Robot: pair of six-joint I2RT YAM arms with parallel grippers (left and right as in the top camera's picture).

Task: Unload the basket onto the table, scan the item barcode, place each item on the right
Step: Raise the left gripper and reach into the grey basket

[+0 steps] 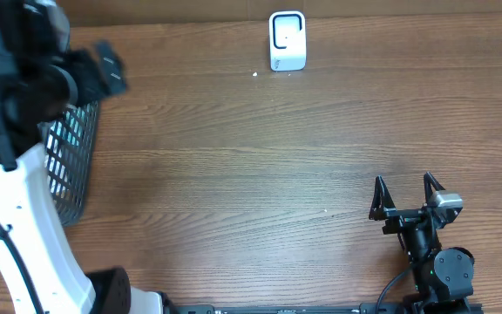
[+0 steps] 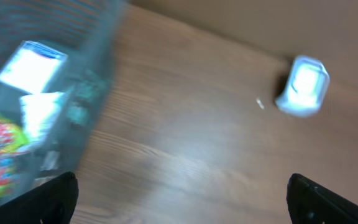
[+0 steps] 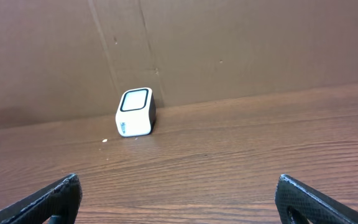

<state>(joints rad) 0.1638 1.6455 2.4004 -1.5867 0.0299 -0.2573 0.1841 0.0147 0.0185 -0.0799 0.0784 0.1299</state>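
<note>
Nothing has been picked for scanning yet. The goods lie in the wire basket [image 1: 75, 153] at the left edge of the table [image 1: 234, 183]: a white box [image 2: 30, 65], a colourful packet [image 2: 0, 146] and at least one more pale pack, all blurred in the left wrist view. No barcode can be made out on any of them.

The left pincer [image 2: 180, 186] hangs over the basket's rim with its jaws spread wide and nothing between them. The right pincer [image 1: 403, 185] sits low near the front right of the table, equally wide open and empty.

The scanner [image 1: 287, 39] stands against the back wall, well apart from the basket and from both arms.

The likeliest trouble is in the basket. The goods are crowded, so the jaws may close on two at once, or a finger may catch the mesh wall and drag the basket. The soft packet could crumple or slip out on the long carry across. Even a clean lift may leave the barcode turned away from the scanner's window, so no read. A careless approach could also knock the small scanner over.
</note>
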